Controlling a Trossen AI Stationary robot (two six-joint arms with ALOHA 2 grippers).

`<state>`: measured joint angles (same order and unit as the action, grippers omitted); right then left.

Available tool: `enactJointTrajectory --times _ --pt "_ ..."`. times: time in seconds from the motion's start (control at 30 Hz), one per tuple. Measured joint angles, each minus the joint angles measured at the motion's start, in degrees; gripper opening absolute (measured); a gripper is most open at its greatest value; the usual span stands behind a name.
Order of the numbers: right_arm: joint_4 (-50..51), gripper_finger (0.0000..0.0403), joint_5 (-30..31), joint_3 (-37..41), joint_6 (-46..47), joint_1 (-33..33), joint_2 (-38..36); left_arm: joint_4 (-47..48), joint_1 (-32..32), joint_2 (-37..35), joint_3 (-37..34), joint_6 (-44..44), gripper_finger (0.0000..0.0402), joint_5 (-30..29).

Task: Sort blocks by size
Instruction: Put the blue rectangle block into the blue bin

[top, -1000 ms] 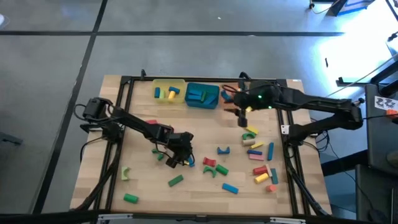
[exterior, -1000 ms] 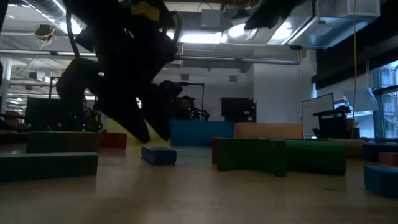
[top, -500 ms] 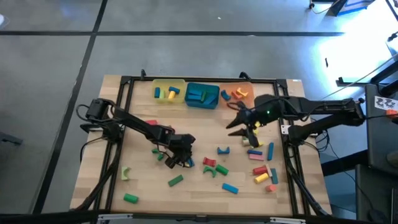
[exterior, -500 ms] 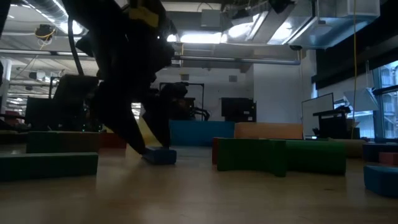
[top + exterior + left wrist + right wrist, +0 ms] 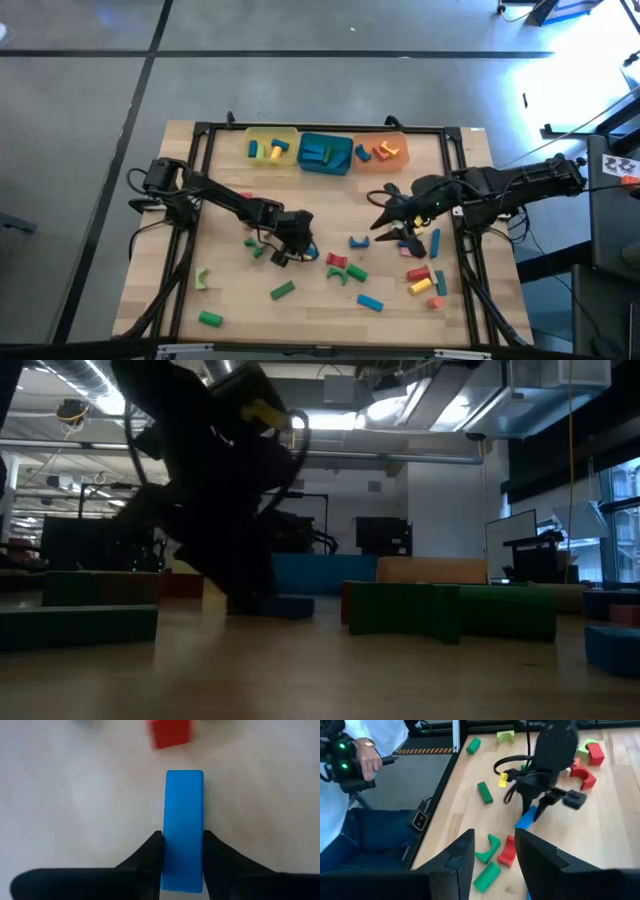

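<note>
Centrally, left gripper [image 5: 182,862] pinches one blue bar [image 5: 184,827]; right gripper [image 5: 495,855] hangs spread, empty, beside a blue arch.

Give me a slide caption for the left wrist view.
Left gripper fingers closed on the sides of a blue bar block lying on the table, a red block beyond it.

We count three trays [image 5: 326,152] along the table's [image 5: 230,300] far edge, two arms, and roughly two dozen blocks [image 5: 349,270] scattered nearer.
</note>
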<state>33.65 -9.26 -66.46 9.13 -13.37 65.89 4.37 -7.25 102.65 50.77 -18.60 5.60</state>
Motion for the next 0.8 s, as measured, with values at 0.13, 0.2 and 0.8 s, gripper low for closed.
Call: enactJointTrajectory --times 0.13,0.2,0.8 --pt "0.99 0.0143 0.49 0.0 2.44 -1.04 0.0 -0.58 2.36 -0.05 2.28 2.1 0.0086 0.04" --pt "1.03 0.0143 0.49 0.0 4.33 -1.06 0.0 -0.56 3.94 -0.09 3.8 2.13 0.0086 0.22" --pt "5.4 0.0143 1.27 4.89 9.08 -0.97 4.41 -3.74 29.59 -0.28 15.14 -1.38 0.0095 -4.41"
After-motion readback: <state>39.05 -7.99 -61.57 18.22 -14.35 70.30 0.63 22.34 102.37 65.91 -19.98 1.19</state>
